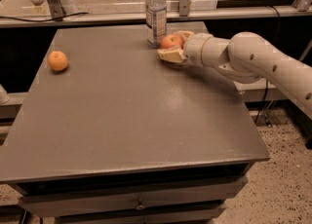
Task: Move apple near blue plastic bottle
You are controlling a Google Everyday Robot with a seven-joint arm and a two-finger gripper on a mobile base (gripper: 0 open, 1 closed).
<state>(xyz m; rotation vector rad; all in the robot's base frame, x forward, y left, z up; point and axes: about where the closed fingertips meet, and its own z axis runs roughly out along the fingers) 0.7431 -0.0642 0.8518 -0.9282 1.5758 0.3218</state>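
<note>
Red-yellow apple (pixel 169 40): held in the gripper (pixel 173 47), which is clamped on it. One tan finger lies along the near underside of the fruit. The other shows only as a sliver behind it.

Blue plastic bottle (pixel 156 16): upright, white cap on, just beyond the gripper's fingertips on the far side. Apple and bottle look very close. Whether they touch cannot be told, since their outlines meet from this angle.

Step in hand (judgement): the end of the carry, the apple already brought in beside the bottle and not yet released.

Next move calls for:
- a gentle set-down on the grey table (pixel 131 121);
- a small opening of the fingers;
- a straight pull-back along the arm (pixel 253 62), away from the bottle.

A tall, light bottle this close to the fingertips could tip if brushed, and the apple may roll once freed.

Elsewhere: an orange (pixel 57 61) sits well apart from the gripper, far out past its fingertips near the opposite table edge. It plays no part.

Hard to make out:
- the lower finger and its shadow cover the apple's underside, so resting on the table or hanging just above it cannot be told;
- the far finger is mostly hidden by the fruit;
- the arm is cut off at the picture's edge and the base is out of view;
- the bottle label is unreadable.
</note>
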